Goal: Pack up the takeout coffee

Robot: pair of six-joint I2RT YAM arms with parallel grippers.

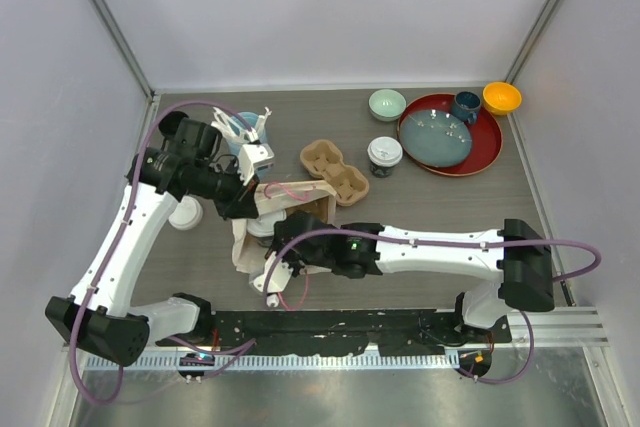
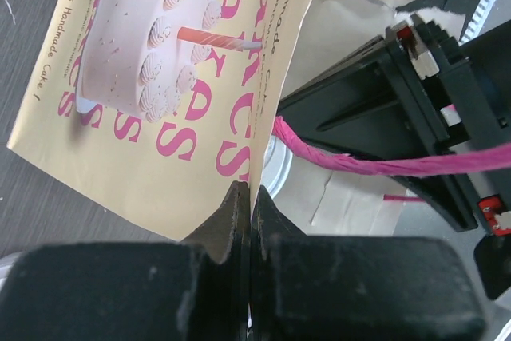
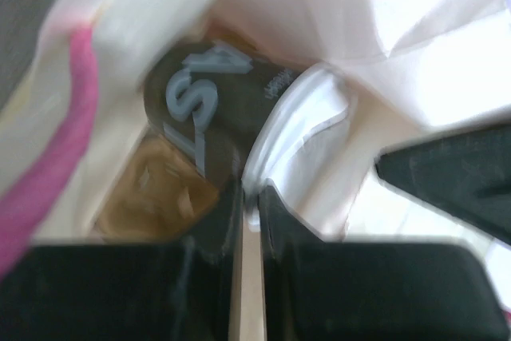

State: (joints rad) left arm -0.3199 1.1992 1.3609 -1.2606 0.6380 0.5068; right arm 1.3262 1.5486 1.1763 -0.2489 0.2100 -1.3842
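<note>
While bag (image 2: 160, 77) gapes, hand (image 3: 249, 193) grips cup (image 3: 200, 101)

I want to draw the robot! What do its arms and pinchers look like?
The left arm and right arm have white tube-shaped shells with black joints and thin purple cables looping alongside. The left gripper and right gripper are black, with blocky fingers.

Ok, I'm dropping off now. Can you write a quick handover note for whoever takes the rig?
Left hand: shut on the rim of the paper bag, holding it open.
Right hand: inside the bag, pinched on the lid rim of one black cup, which lies tilted.
Done: that cup is in the bag, not yet released.
Left: release it, then fetch the second cup, standing beside the cardboard carrier.
</note>
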